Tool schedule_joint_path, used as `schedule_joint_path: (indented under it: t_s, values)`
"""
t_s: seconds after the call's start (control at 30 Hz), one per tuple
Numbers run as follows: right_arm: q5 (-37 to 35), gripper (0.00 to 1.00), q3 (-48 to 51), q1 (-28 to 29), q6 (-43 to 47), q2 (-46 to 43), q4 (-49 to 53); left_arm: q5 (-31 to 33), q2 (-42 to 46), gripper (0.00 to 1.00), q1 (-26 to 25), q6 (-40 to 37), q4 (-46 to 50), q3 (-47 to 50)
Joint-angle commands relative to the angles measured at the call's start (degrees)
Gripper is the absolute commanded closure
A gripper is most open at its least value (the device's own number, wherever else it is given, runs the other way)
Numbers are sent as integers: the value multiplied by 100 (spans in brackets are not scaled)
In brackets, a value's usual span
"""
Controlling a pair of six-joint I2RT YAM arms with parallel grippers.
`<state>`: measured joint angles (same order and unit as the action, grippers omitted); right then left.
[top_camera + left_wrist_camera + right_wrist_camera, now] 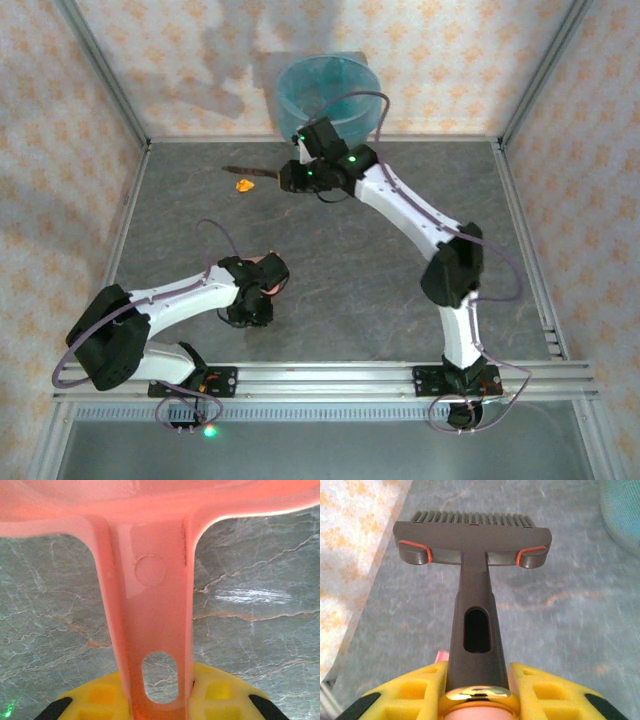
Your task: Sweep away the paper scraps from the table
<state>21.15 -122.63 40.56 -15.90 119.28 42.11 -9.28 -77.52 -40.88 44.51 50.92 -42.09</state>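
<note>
One orange paper scrap (243, 184) lies on the dark marbled table (370, 290) near the far left. Just beyond it, a dark grey brush (245, 171) points left, and my right gripper (296, 176) is shut on its handle. In the right wrist view the brush (472, 535) juts forward from the gripper (477, 692), with its bristles over bare table. My left gripper (262, 290) hovers nearer the front, shut on the handle of the pink dustpan (150, 620). The pan's body spans the top of the left wrist view, beyond the gripper (160, 700).
A translucent blue-lined bin (328, 92) stands at the far edge, just behind the right wrist, and shows again as a blue-lined bin (625, 510) at that camera's top right. An aluminium frame (330, 375) borders the table, with patterned walls around it.
</note>
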Motion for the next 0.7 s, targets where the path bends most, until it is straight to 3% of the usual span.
schedule_joint_path:
  t_s: [0.0,0.23,0.67]
  values:
    - [-294,100,-1417,36,381,795,138,-28,13,100,4,-22,41,-138]
    - [-455,100,-5471,50,559,3194,1315,-89,-32,100,-7,-80,36,-155]
    - [-380,100,-5358,-74,479,3944,640,-109,-24,100,-1,-167,-28,-150]
